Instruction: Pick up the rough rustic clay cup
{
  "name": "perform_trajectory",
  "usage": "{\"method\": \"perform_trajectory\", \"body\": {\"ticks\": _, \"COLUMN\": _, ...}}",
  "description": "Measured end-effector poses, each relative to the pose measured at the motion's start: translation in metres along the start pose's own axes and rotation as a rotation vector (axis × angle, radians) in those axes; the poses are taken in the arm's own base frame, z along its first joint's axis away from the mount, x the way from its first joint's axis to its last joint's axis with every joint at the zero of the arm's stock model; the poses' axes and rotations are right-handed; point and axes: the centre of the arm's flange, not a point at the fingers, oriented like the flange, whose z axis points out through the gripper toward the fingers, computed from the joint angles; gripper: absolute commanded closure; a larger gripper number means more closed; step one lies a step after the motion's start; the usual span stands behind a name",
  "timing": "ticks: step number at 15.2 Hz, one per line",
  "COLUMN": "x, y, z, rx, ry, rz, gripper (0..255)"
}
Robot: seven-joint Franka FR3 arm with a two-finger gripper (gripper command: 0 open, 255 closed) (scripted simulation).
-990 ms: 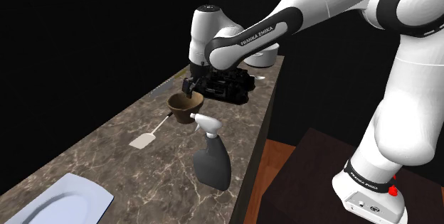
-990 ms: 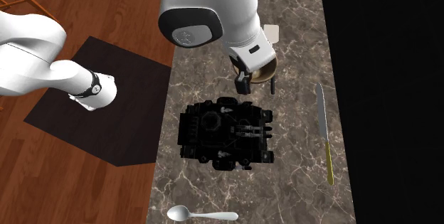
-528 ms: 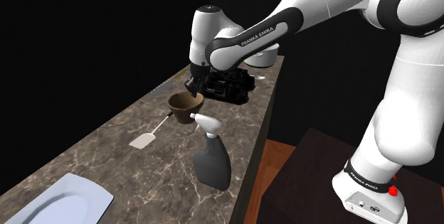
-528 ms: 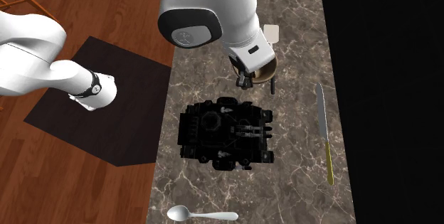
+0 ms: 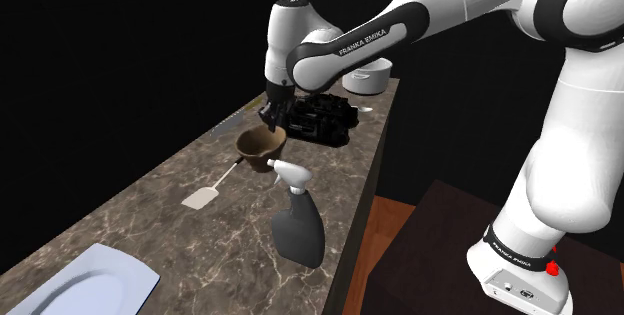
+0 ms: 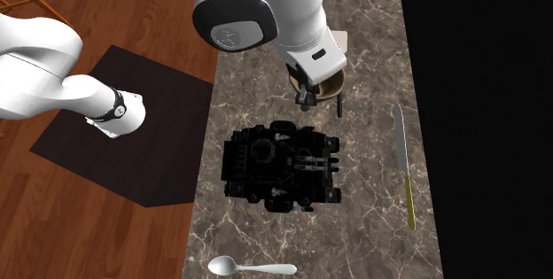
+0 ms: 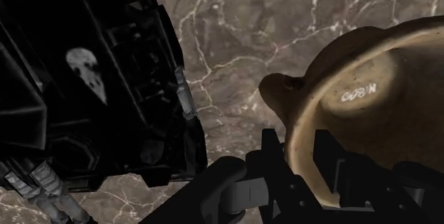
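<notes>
The white arm (image 5: 480,23) reaches from its stand over a long, dark marbled worktop (image 5: 140,228) set against a black area. The biggest thing on the worktop is a black machine (image 6: 282,166). In the shoulder view a pale plate (image 5: 85,281) lies at the near end, and a grey spray bottle (image 5: 297,221) stands between plate and machine, close to the edge on that view's right. The brown cup (image 5: 260,149) stands between the spray bottle and the black machine, just beside both. A white spatula (image 5: 203,197) points its handle at it from the shoulder view's left. In the second exterior view the cup shows partly under the arm's wrist. The fingers (image 7: 274,160) come down on the cup's rim on the side toward the machine. In the wrist view one stands outside the wall and the other inside the bowl, and the wall fills the gap between them, so they look pinched on the rim. Against half a second ago, the wrist stands higher in the shoulder view and has shifted toward the top of the second exterior view. The fingers sit a little higher too, while the cup shows in much the same spot. Whether its base has left the worktop I cannot tell.
</notes>
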Motion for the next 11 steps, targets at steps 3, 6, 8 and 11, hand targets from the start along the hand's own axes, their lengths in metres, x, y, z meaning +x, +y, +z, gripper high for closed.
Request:
{"method": "perform_trajectory", "body": {"ticks": 3, "x": 0.005, "y": 0.0, "z": -0.015, "rx": 0.0, "ry": 0.0, "rz": 0.0, "gripper": 255}}
{"method": "perform_trajectory", "body": {"ticks": 6, "x": 0.009, "y": 0.0, "z": -0.031, "rx": 0.0, "ry": 0.0, "rz": 0.0, "gripper": 255}}
{"method": "perform_trajectory", "body": {"ticks": 8, "x": 0.012, "y": 0.0, "z": -0.04, "rx": 0.0, "ry": 0.0, "rz": 0.0, "gripper": 255}}
{"method": "perform_trajectory", "body": {"ticks": 11, "x": 0.016, "y": 0.002, "z": -0.054, "rx": 0.0, "ry": 0.0, "rz": 0.0, "gripper": 255}}
